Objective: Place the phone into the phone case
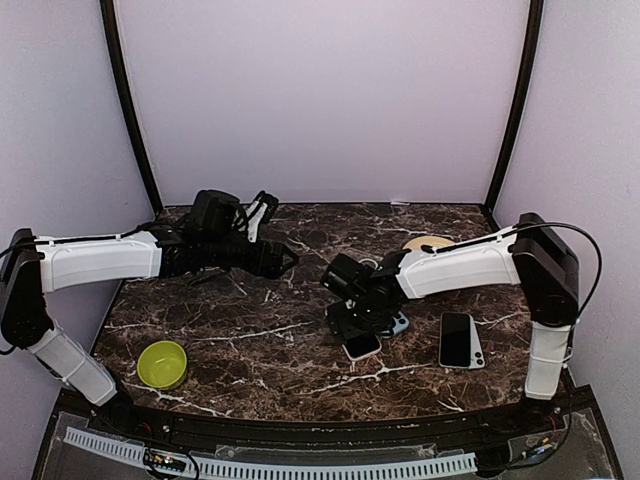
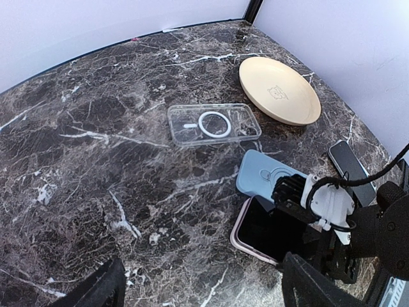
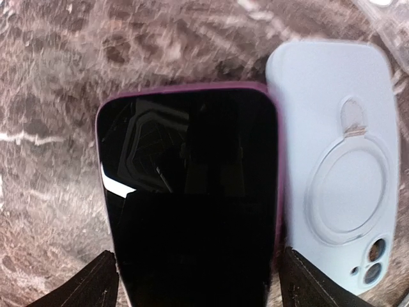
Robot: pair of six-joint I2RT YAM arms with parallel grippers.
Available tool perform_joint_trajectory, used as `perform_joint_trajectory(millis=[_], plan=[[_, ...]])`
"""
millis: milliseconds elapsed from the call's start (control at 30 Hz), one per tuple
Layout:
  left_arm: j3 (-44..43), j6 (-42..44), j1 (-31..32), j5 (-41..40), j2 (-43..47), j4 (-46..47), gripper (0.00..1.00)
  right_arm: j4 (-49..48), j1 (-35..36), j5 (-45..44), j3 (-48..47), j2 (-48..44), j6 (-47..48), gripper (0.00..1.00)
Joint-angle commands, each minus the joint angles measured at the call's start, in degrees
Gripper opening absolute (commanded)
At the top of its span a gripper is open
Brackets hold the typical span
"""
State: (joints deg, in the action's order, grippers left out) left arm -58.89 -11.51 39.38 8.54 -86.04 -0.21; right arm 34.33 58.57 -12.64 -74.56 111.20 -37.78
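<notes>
A phone with a black screen and a pink-purple frame lies flat on the marble table; it also shows in the top view and the left wrist view. My right gripper is low over its near end. Its fingers stand astride the phone's two long sides with a thin gap on the left, so it is open. A light blue case lies back-up right beside the phone. A clear case lies farther back. My left gripper is open, empty and raised.
A second dark phone lies at the right. A tan plate sits at the back right. A green bowl stands near the front left. The right arm reaches across the table's right half.
</notes>
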Motion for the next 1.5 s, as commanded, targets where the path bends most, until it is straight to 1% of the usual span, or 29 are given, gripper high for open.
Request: perform_joint_trajectory(millis=[0, 167, 300, 433, 600, 767, 800, 900, 1000, 1100, 1200, 1300, 1467], plan=[[0.11, 0.87, -0.35, 0.42, 1.23, -1.11, 0.87, 4.63, 1.26, 3.96, 0.19, 2.04, -1.86, 0.88], [0.13, 0.85, -0.43, 0.69, 1.35, -1.24, 0.87, 5.22, 2.28, 4.91, -0.16, 2.42, -2.04, 0.89], [0.04, 0.79, -0.35, 0.95, 1.24, -1.20, 0.87, 6.29, 2.46, 2.01, -1.51, 4.03, -2.16, 0.89], [0.08, 0.93, -0.39, 0.72, 1.32, -1.25, 0.87, 8.21, 2.43, -1.03, -3.12, 6.99, -2.29, 0.85], [0.11, 0.94, -0.45, 0.74, 1.47, -1.24, 0.87, 7.93, 2.41, -2.30, -2.85, 7.58, -2.52, 0.77], [0.12, 0.96, -0.49, 0.69, 1.53, -1.29, 0.86, 8.80, 2.43, -4.07, -3.30, 8.75, -2.47, 0.75], [0.15, 1.03, -0.47, 0.67, 1.52, -1.24, 0.87, 9.07, 2.43, -4.58, -3.50, 9.08, -2.47, 0.75], [0.10, 1.09, -0.60, 0.57, 1.58, -1.27, 0.87, 10.15, 2.43, -5.61, -4.20, 10.10, -2.64, 0.85], [0.10, 1.21, -0.58, 0.45, 1.63, -1.29, 0.87, 9.78, 2.57, -5.41, -4.36, 10.29, -2.56, 0.86], [0.15, 1.22, -0.58, 0.37, 1.74, -1.32, 0.87, 9.39, 2.80, -5.34, -4.36, 10.47, -2.51, 0.81], [0.15, 1.31, -0.64, 0.44, 1.75, -1.29, 0.87, 9.17, 2.95, -5.23, -4.23, 10.64, -2.53, 0.68], [0.15, 1.24, -0.66, 0.44, 1.91, -1.33, 0.87, 7.97, 3.03, -4.75, -4.03, 9.95, -2.16, 0.58], [0.28, 0.77, -0.71, 1.10, 1.69, -1.02, 0.87, 1.40, 3.77, -4.06, -2.26, 5.66, 0.44, 0.46]])
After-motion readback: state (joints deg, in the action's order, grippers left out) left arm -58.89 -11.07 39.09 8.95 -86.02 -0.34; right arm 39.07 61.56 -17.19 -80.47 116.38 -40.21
